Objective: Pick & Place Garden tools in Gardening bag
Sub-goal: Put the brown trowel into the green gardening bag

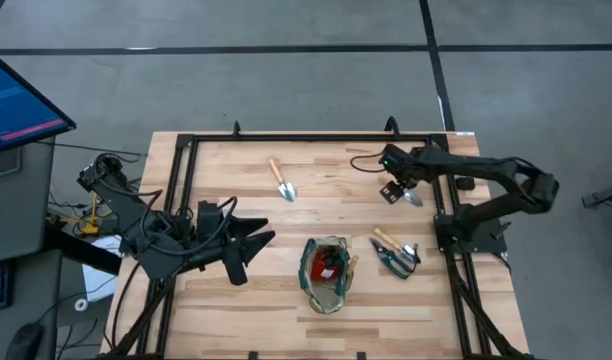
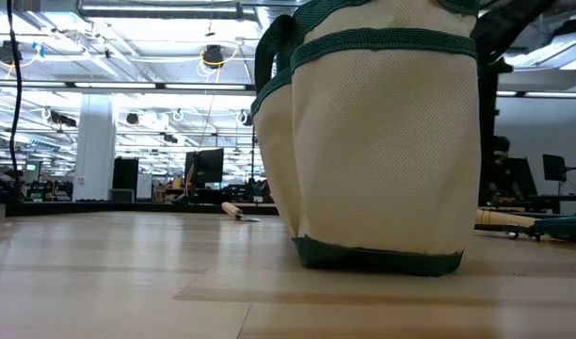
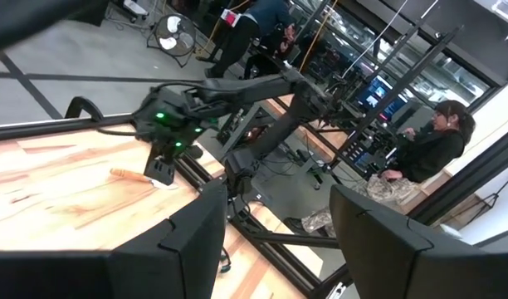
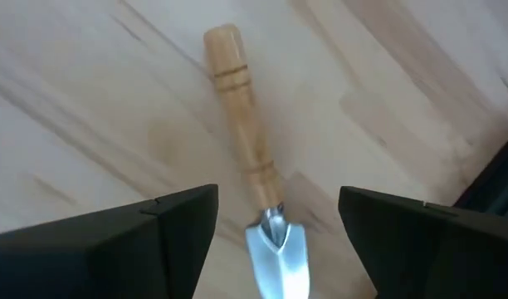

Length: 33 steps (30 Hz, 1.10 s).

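My right gripper (image 4: 275, 220) hangs open over a wooden-handled trowel (image 4: 254, 191) near the table's (image 1: 236, 300) far right corner, not gripping. My left gripper (image 1: 254, 240) waits open at the left edge. Gardening bag (image 1: 326, 275) sits near the front edge; pruning shears (image 1: 394, 252) lie just beside it.

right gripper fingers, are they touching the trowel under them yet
Apart. In the right wrist view the right gripper is open, its fingers on either side of the trowel with bare table visible between each finger and the tool.

The gardening bag (image 2: 382, 141) is cut off above and hides the table behind it.
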### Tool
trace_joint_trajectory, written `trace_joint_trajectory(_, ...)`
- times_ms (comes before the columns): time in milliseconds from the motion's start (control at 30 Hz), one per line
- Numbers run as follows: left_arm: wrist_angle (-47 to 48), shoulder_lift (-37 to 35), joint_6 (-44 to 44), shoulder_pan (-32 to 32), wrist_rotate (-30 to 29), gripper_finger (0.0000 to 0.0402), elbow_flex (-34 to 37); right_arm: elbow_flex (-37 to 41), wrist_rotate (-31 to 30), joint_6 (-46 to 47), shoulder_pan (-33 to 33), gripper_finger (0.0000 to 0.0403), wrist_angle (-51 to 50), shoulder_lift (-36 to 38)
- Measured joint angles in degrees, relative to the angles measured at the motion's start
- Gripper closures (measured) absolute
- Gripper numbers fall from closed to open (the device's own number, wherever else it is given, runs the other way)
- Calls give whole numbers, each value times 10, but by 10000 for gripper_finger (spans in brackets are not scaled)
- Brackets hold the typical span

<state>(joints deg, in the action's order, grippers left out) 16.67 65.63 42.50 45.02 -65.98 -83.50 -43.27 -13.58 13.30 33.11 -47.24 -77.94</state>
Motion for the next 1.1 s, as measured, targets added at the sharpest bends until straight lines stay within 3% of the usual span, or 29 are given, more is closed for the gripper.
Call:
trace_joint_trajectory(200,0,0,-2,0,0,188,0,-30,0,-56,12,159,17,-71)
trace_joint_trajectory(500,0,0,-2,0,0,188,0,-36,2,-68,12,165,46,-148)
trace_joint_trajectory(600,0,0,-2,0,0,188,0,-38,4,-73,11,201,44,-163)
trace_joint_trajectory(800,3,0,-15,0,0,188,0,-37,30,-60,10,356,50,-155)
trace_joint_trajectory(1000,4,0,-84,-1,0,188,0,-38,52,-48,11,346,70,-99)
trace_joint_trajectory(1100,4,0,-95,-4,0,188,0,-50,99,-47,9,346,64,-53)
